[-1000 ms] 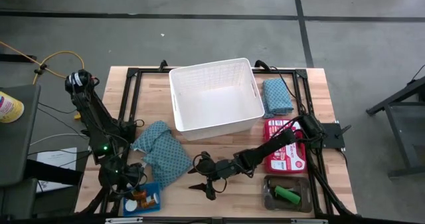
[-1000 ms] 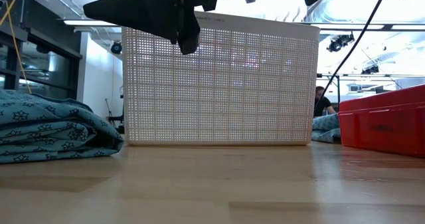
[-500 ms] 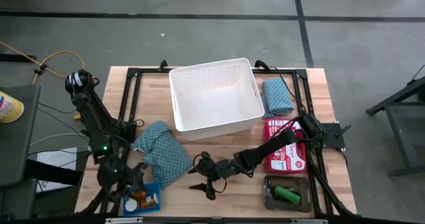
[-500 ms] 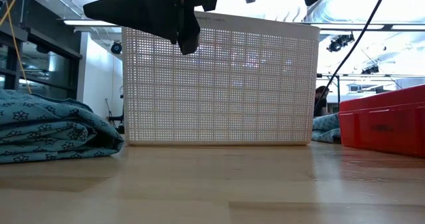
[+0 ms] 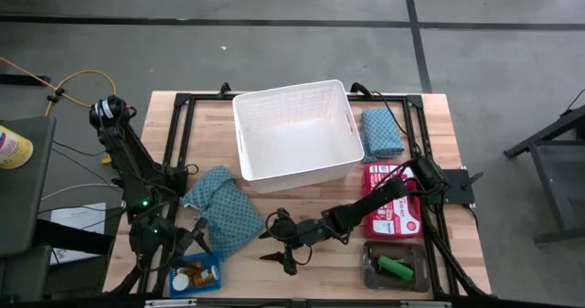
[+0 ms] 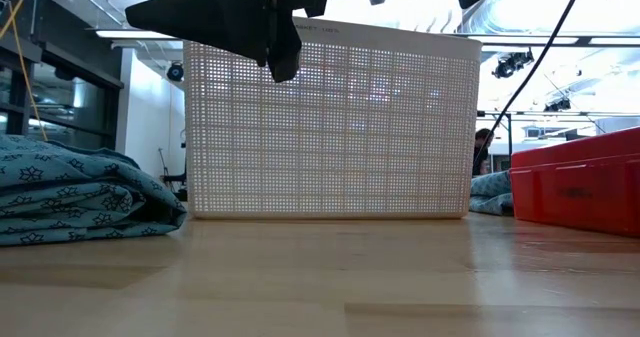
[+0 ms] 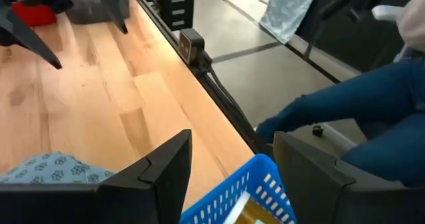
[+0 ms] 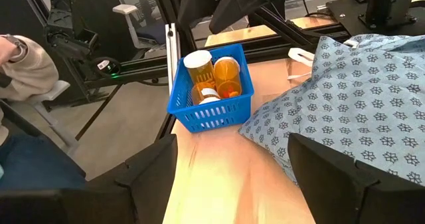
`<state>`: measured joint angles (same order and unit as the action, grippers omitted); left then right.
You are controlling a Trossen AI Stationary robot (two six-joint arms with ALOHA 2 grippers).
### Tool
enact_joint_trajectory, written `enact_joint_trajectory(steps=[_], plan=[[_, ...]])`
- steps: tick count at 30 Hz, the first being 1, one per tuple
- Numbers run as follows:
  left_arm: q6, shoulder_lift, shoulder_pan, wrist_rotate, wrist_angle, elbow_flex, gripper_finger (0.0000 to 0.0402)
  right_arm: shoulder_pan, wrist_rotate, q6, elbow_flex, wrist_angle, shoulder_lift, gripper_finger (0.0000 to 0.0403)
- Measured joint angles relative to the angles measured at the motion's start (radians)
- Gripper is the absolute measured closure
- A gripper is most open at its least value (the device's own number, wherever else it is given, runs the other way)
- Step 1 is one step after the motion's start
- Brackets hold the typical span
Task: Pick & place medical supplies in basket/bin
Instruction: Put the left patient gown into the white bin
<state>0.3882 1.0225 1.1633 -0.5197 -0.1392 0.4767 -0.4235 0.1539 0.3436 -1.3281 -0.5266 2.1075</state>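
A wooden table seen from above, with a white basket (image 5: 297, 132) at its far middle, empty, presumably placed centrally so either arm can reach it. The left gripper (image 5: 179, 247) hangs at the table's near left corner, jaws released and holding nothing, just above the far edge of a small blue tray (image 5: 195, 274) that holds orange pill bottles (image 8: 214, 73) standing and lying together; the tray likely keeps these small supplies from rolling off. The right gripper (image 5: 278, 244) reaches across to the near middle of the table, raised above bare wood, its jaws also spread and empty, pointing toward the blue tray. A crumpled teal cloth (image 5: 222, 208) lies between the left gripper and the basket, just beside the tray, and in my judgement it could snag a gripper carrying bottles on a low path. A second teal cloth (image 5: 381, 131), folded, sits to the right of the basket. A red box (image 5: 394, 212) lies under the right arm, and a grey tray (image 5: 394, 268) near the right front corner holds a green piece and a dark one. A seated person (only blue-clad legs (image 7: 358, 117) and a sleeve show) is just off the table's near edge.
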Motion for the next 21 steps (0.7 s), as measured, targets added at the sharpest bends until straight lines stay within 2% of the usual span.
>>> enact_joint_trajectory(steps=[21], plan=[[0.000, 0.000, -0.050, -0.011, -0.004, 0.000, 0.0197, 0.000, 0.000, 0.000, 0.000, 0.000, 0.000, 0.0129]])
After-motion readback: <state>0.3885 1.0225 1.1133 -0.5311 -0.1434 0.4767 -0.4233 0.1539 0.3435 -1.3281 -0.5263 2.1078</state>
